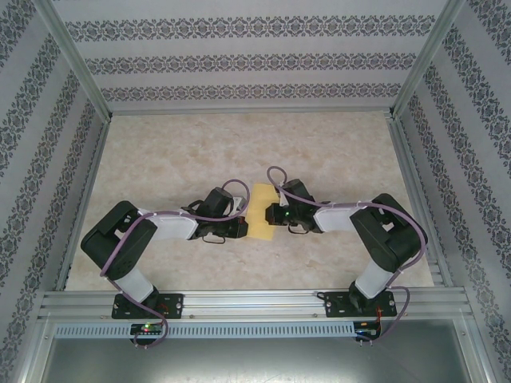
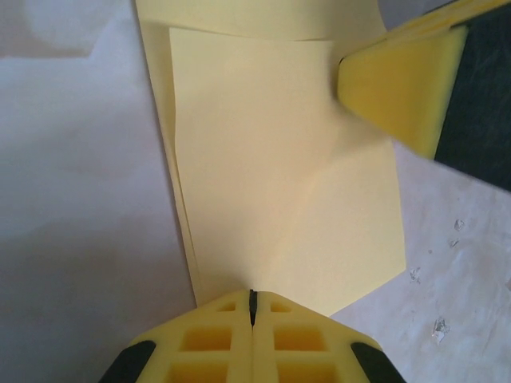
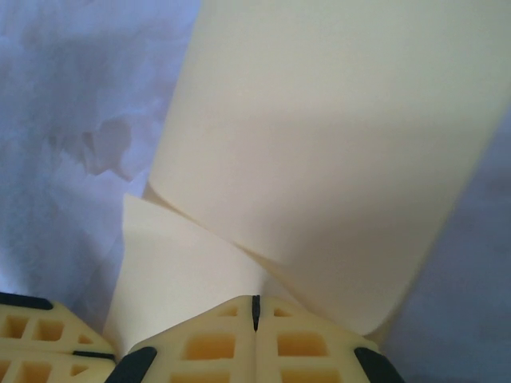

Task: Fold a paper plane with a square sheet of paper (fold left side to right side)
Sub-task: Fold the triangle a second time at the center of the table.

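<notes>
Above marbled table (image 1: 160, 152), both closed jaws pinch paper (image 1: 261, 211).

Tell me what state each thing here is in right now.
square sheet of paper: bent over on itself in two layers, upper layer bulging, not yet pressed flat.
left gripper: shut, pinching the paper's edge.
right gripper: shut, pinching the paper's edge.
</notes>
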Controlling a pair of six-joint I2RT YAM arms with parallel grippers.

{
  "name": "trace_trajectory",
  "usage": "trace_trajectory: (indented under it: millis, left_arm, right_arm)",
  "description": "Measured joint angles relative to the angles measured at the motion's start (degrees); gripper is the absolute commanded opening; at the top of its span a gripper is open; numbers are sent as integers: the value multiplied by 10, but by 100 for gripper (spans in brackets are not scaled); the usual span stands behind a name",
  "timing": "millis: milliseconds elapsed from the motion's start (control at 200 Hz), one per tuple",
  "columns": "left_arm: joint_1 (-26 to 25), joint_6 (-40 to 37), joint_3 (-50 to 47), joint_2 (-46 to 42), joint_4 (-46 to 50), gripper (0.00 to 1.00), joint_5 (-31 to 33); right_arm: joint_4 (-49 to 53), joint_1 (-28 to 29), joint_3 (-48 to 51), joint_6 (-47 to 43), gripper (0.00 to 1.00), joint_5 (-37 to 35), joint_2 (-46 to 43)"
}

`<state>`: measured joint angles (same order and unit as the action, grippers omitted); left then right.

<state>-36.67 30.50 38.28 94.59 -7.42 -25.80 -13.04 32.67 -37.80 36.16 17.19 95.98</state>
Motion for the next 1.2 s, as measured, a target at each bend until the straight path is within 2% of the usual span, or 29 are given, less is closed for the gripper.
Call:
trace_trajectory:
  millis: [355,585,724,889,1199]
  left_arm:
    - [0,0,1,1,0,3,0]
    - [0,0,3,1,3,3,-1]
    - [0,0,7,1,9,4,-1]
    - [0,0,12,1,18,8,-2]
    - [0,0,45,-17,57,8,-32]
  right_arm:
    - [33,-67,18,-19,1,-2,-36]
    - [35,-29,19,-14,2,-2,-90]
    - [13,2,2,7,2,16,-44]
    - [7,7,-18,16,1,22,7]
    - [19,7,-23,15,1,19,16]
